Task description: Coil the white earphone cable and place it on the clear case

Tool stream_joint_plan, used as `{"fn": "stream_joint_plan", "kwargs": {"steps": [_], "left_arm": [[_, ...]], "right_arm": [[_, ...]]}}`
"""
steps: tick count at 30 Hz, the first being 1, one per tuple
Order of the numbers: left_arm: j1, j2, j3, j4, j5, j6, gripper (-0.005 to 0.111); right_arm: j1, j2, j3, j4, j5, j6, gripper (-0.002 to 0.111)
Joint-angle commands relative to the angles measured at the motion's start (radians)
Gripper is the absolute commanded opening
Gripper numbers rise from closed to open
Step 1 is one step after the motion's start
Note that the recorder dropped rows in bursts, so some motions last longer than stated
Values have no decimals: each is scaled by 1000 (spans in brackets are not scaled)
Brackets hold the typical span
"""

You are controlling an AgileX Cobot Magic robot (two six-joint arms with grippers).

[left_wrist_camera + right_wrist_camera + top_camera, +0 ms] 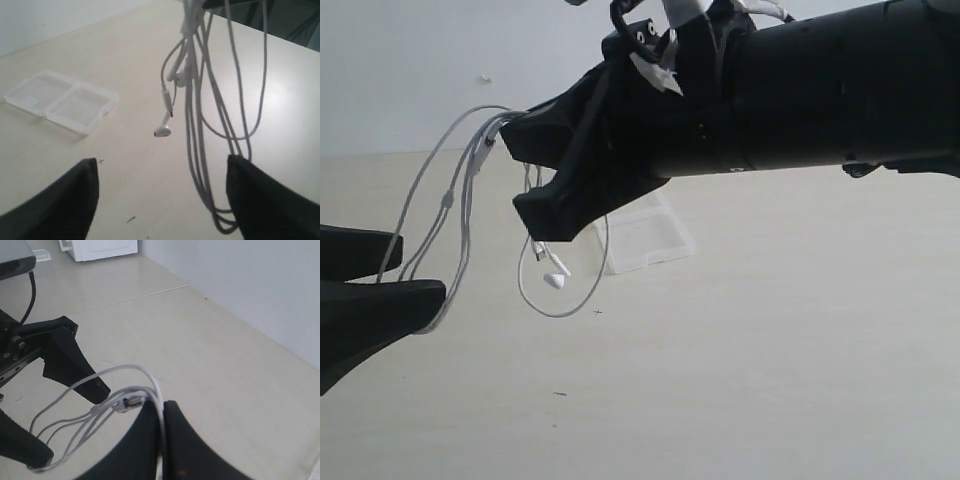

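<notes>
Mid-coil, by the look of it. Thin white earphone cable [460, 210] held up off the pale worktop [770, 350], several strands bunched and pinched in the right gripper [163, 407], fingers pressed together on them. From there, loops draped down to the left gripper [161, 162], fingers spread wide, strands hooked round one finger only. One small white earbud [161, 131] and a longer slack loop dangling free below the right gripper. Small transparent hinged plastic case [80, 107] lying open and flat on the worktop, apart from the cable.

For a tidy coil: hold the pinch firm, draw the hooked loops just taut without tugging strands out, gather the dangling earbud and slack loop into the bundle, and only then lower over the case. Likely snag: thin wire slipping off the open finger.
</notes>
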Motion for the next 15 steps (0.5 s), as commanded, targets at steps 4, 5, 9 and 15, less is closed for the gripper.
{"fn": "stream_joint_plan", "kwargs": {"steps": [4, 5, 9, 15], "left_arm": [[2, -34, -8, -4, -25, 4, 83], [2, -38, -10, -4, -25, 4, 85], [2, -46, -14, -4, -28, 4, 86], [2, -46, -14, -4, -40, -21, 89]], "right_arm": [[0, -7, 1, -43, -8, 26, 0], [0, -7, 1, -43, -8, 26, 0], [0, -7, 1, -43, -8, 26, 0], [0, -7, 1, -43, -8, 26, 0]]}}
